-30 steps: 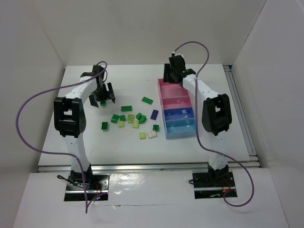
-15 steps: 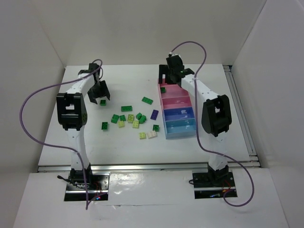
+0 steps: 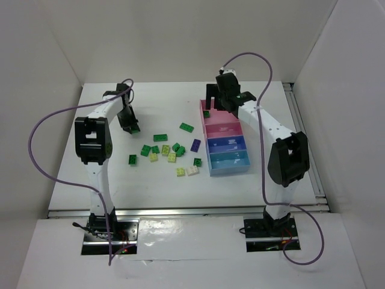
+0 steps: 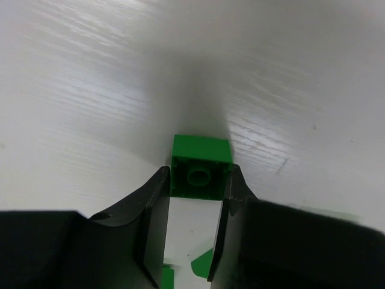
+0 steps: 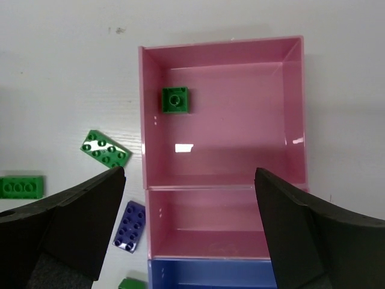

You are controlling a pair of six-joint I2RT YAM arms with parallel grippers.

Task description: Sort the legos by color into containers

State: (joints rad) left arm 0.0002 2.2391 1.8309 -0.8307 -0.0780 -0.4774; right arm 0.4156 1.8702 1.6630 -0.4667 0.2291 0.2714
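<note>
Left jaws are clamped on a green brick [image 4: 200, 174], pinched side to side right at the tips with the tabletop [image 4: 90, 90] directly under it. I'd guess it's freshly grabbed; can't tell if it's off the surface. Over to the right of those jaws, between the two arms, the loose pile [image 3: 165, 150] is scattered flat, mostly green with some yellow-green, a white one [image 3: 193, 170] and a purple one [image 3: 195, 144]. Right jaws are spread wide with nothing in them, hanging over the bins [image 5: 222, 45], which makes sense if they just came to drop something. Out ahead of their tips, a second green [image 5: 175, 100] lies in the far pink bin, close to its left wall, so pink looks like the green bin and the pinched brick probably belongs there too. The next pink bin [image 5: 210, 229], right between the jaws, has nothing showing in it. The purple one sits just inside the left-hand jaw, beside that bin's wall, an easy next pick.
</note>
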